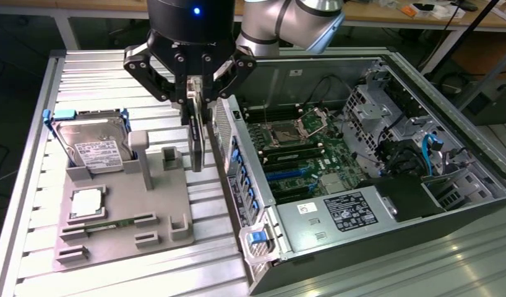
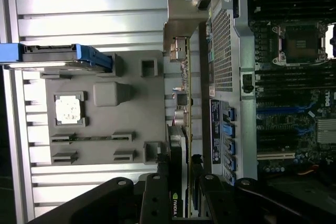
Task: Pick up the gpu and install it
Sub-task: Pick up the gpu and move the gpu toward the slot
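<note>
Slatted bench (image 1: 96, 74), grey fixture tray (image 1: 112, 229) on it: gripper (image 1: 198, 93) clamps the gpu (image 1: 198, 139) edge-on over the tray's case-side edge, long axis 12-to-6 in the exterior view, open case (image 1: 319, 68) at its 3 o'clock.

The jaws hide the upper edge of the gpu (image 1: 197, 142); the arm (image 1: 290, 21) is cut off at the exterior view's top; print on the hard drive (image 1: 92, 145) is unreadably small.

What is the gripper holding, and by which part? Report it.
The gripper holds the gpu edge-on, clamped across its flat faces at the upper edge, toward the end away from the silver bracket.
</note>
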Tool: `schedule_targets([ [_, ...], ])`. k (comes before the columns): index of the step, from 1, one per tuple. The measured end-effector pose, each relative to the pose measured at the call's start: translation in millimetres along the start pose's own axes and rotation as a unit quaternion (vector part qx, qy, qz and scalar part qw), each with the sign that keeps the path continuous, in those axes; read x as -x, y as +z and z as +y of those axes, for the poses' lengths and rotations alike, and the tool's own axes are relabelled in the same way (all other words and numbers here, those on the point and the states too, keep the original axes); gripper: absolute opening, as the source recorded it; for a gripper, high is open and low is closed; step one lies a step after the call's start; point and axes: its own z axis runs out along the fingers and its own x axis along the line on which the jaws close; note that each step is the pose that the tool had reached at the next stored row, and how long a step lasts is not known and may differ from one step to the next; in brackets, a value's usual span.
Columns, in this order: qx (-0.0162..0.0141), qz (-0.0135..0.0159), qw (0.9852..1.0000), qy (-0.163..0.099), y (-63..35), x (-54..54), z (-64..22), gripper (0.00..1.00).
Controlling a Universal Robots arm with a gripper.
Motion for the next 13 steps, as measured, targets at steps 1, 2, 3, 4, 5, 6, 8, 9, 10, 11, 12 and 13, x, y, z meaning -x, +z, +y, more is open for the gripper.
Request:
schedule_targets([
  [1, -0.0004, 0.0001, 1.0000, 0.000, -2.3, -0.1, 0.6, 0.27],
  [2, -0.0007, 0.0002, 1.0000, 0.000, -4.6, 0.0, 0.9, 0.27],
  [3, -0.0009, 0.0004, 1.0000, 0.000, -6.3, 0.0, 1.0, 0.27],
  [4, -0.0014, 0.0008, 1.0000, 0.000, -8.6, 0.3, 1.9, 0.27],
  [5, -0.0017, 0.0011, 1.0000, 0.000, -9.3, 1.2, 2.6, 0.27],
  [6, -0.0019, 0.0015, 1.0000, 0.000, -10.0, 2.8, 3.1, 0.27],
  [8, -0.0021, 0.0023, 1.0000, 0.000, -11.0, 7.6, 4.0, 0.27],
  [9, -0.0022, 0.0029, 1.0000, 0.000, -11.6, 11.7, 4.6, 0.27],
  [10, -0.0022, 0.0033, 1.0000, 0.000, -11.9, 14.4, 5.0, 0.27],
  [11, -0.0023, 0.0038, 1.0000, 0.000, -12.4, 20.0, 6.0, 0.27],
  [12, -0.0023, 0.0038, 1.0000, 0.000, -12.5, 23.0, 6.7, 0.27],
  [13, -0.0023, 0.0039, 1.0000, 0.000, -12.6, 25.4, 7.3, 0.27],
])
